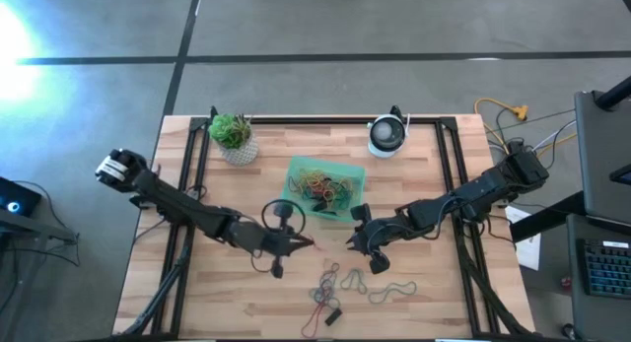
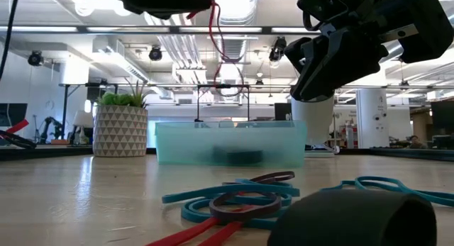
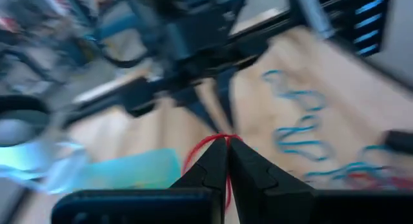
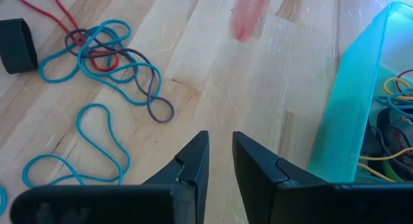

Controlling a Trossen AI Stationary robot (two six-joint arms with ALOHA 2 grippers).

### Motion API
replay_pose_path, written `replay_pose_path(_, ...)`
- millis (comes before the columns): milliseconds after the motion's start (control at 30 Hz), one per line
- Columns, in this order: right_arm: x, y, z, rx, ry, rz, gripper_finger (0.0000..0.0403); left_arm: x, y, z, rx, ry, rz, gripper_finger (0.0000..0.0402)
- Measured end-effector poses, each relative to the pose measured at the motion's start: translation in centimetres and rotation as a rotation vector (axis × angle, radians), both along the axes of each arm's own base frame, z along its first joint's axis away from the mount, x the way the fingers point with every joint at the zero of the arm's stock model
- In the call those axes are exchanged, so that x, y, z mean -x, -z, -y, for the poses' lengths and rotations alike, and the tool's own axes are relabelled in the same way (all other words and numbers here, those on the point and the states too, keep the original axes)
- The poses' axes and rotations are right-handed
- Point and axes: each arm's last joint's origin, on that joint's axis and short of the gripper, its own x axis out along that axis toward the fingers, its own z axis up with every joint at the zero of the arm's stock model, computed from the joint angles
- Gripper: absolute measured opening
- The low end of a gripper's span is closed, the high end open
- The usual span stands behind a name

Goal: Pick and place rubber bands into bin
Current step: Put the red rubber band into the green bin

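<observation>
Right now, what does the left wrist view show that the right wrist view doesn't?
Only the left wrist view: the left gripper shut on a red band, and the right arm farther off. Only the right wrist view: the right gripper, empty with a narrow gap between its fingers, and bands already in the bin. Both: the bin, the table and blue bands loose on it.

Left gripper (image 2: 202,1): high over the desk, pinching a red rubber band (image 2: 215,40) that dangles below it.
Right gripper (image 2: 316,69): beside it, dark, raised above the bin's end; jaws not discernible.
Bin (image 2: 230,142): beneath both grippers, translucent green, dark shapes inside.
Plant pot (image 2: 120,129): beyond the left gripper's side, just beside the bin.
Loose rubber bands (image 2: 245,196): teal, red and dark loops on the desk (image 2: 85,196), nearer than the bin.
</observation>
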Motion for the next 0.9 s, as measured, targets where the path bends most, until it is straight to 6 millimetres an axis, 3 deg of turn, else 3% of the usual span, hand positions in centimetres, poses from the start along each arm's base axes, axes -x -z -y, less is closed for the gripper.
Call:
replay_pose_path(267,0.0,0.0,0.0,0.0,0.0,0.002,0.0063,-0.4,-0.4,-2.4,-0.216,-0.214,0.008,0.0)
replay_pose_path(667,0.0,0.0,0.0,-0.001,0.0,0.002,0.0063,-2.6,1.5,-10.2,-0.216,-0.391,-0.087,0.0)
replay_pose_path(900,0.0,0.0,0.0,0.0,0.0,0.0,0.0063,-3.6,3.7,-12.6,-0.201,-0.412,-0.161,0.0)
